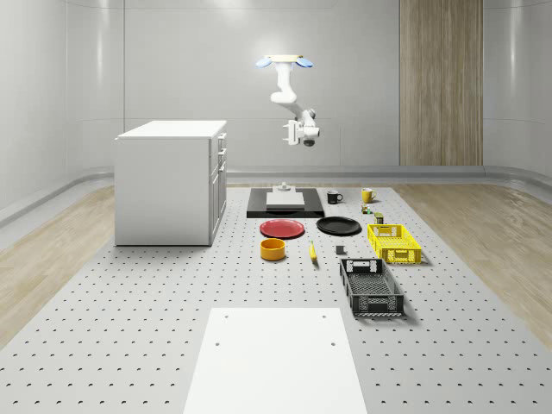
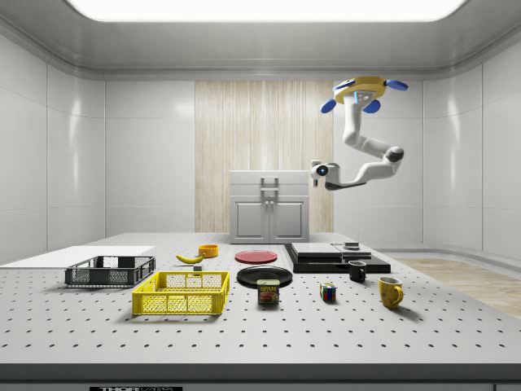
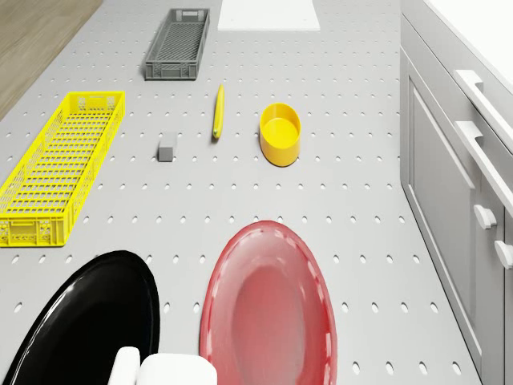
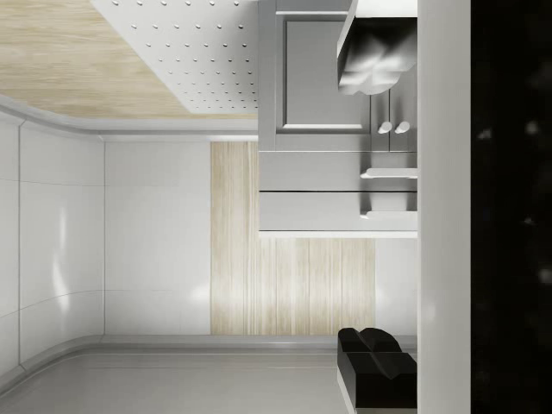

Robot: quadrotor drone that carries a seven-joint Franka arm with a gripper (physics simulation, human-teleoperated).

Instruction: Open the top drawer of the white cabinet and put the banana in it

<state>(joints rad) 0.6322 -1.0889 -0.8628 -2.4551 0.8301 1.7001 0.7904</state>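
Observation:
The white cabinet (image 1: pixel 168 181) stands at the whole-scene view's left, all drawers shut; its front (image 2: pixel 269 208) faces the side view. The top drawer (image 4: pixel 328 212) with its bar handle is in the wrist view. The banana (image 1: pixel 312 252) lies on the table beside the orange-yellow bowl (image 1: pixel 272 249), also seen as banana (image 2: pixel 190 258) and banana (image 3: pixel 217 112). The drone (image 1: pixel 285 62) hovers high above the black platform (image 1: pixel 285 207). My gripper (image 1: pixel 290 133) hangs at cabinet-top height, well clear of the cabinet front, pointing at it, open and empty; gripper (image 2: pixel 316 170), gripper (image 4: pixel 373 211).
On the table lie a red plate (image 3: pixel 268 305), a black plate (image 3: pixel 88 321), a yellow crate (image 3: pixel 60 164), a grey crate (image 3: pixel 178 44), a small grey cube (image 3: pixel 167 148), mugs (image 2: pixel 390 291), a can (image 2: pixel 268 292) and a white board (image 1: pixel 274 362).

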